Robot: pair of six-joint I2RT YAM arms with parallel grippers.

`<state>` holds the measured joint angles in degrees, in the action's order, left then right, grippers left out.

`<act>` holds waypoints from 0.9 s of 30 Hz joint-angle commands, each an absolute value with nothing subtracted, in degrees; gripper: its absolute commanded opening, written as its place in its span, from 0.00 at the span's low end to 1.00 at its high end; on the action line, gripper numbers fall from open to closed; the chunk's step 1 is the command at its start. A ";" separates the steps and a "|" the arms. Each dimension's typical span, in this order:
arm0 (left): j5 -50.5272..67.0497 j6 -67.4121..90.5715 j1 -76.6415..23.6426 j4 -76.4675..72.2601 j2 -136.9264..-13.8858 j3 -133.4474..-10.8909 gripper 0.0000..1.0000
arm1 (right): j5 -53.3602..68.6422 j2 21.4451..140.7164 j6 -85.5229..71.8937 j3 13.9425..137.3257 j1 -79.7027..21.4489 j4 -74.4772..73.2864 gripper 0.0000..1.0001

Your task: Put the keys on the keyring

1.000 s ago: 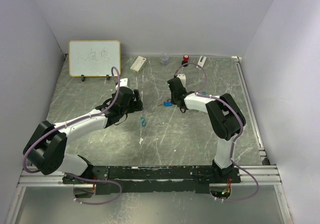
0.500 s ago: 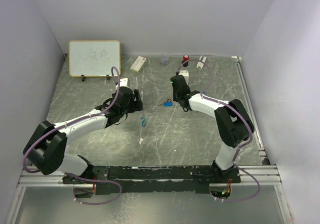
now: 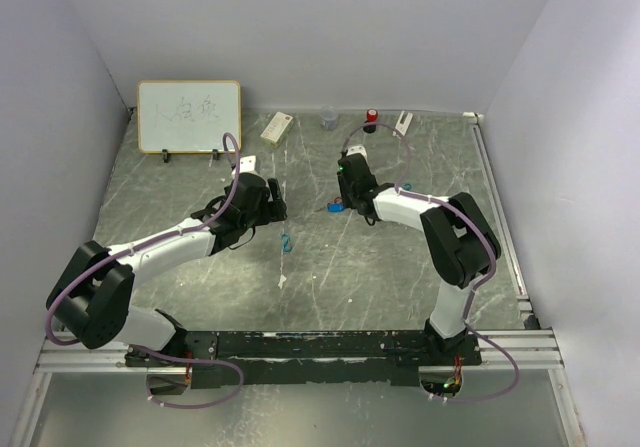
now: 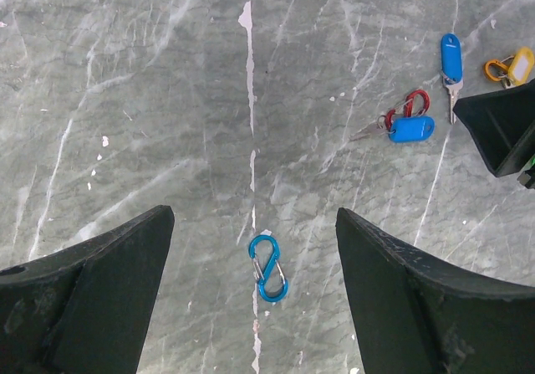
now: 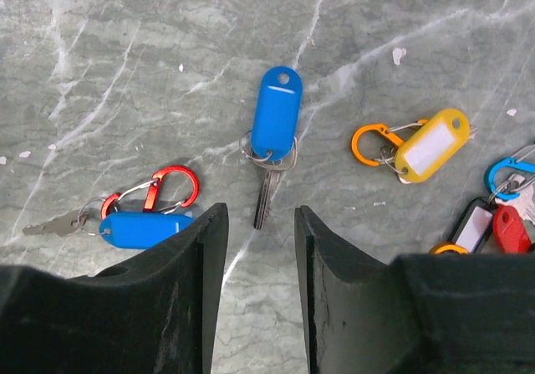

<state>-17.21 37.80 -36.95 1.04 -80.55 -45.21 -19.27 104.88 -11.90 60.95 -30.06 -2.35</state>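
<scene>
A key with a blue tag (image 5: 274,123) lies flat on the table just ahead of my right gripper (image 5: 259,215), which is open with nothing between its jaws. Left of it lies another blue-tagged key (image 5: 138,227) hooked on a red carabiner (image 5: 167,188). To the right is a yellow-tagged key (image 5: 430,144) on an orange clip. My left gripper (image 4: 253,215) hangs wide open above a loose blue carabiner (image 4: 269,268), not touching it. From above, the blue keys (image 3: 336,206) and blue carabiner (image 3: 286,241) lie between the arms. I see no keyring apart from these clips and the small metal rings on the keys.
More tagged keys and clips (image 5: 497,211) lie at the right edge of the right wrist view. A whiteboard (image 3: 188,115), a white box (image 3: 275,127), a small cup (image 3: 329,119) and a red-capped item (image 3: 371,117) stand along the back wall.
My right gripper has gone from shut to open and its wrist has shifted slightly near the blue-tagged keys. The left arm has not moved.
</scene>
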 commanded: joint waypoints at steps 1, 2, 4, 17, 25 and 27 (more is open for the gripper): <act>-16.07 38.06 -36.65 -1.13 -80.64 -45.45 0.89 | -19.89 105.99 -8.31 59.59 -30.10 1.79 0.38; -16.08 38.06 -36.65 -1.12 -80.80 -45.51 0.89 | -19.87 106.00 -7.93 59.25 -30.15 2.52 0.39; -16.04 38.14 -36.65 -1.14 -81.09 -45.68 0.89 | -19.72 106.27 -7.23 58.82 -30.15 3.62 0.41; -16.18 38.11 -36.65 -1.01 -82.67 -46.21 0.89 | -18.00 110.11 -11.74 60.80 -28.61 5.01 0.49; -16.35 37.98 -36.65 -1.04 -83.05 -46.35 0.89 | -12.24 112.65 -16.75 64.43 -25.28 2.85 0.49; -16.35 37.97 -36.64 -0.97 -83.10 -46.39 0.89 | -11.99 113.29 -18.13 65.36 -25.15 1.95 0.49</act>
<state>-16.73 37.95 -36.95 0.34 -82.59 -45.23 -14.11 111.31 -14.55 63.09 -25.71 4.38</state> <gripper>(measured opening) 0.891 0.490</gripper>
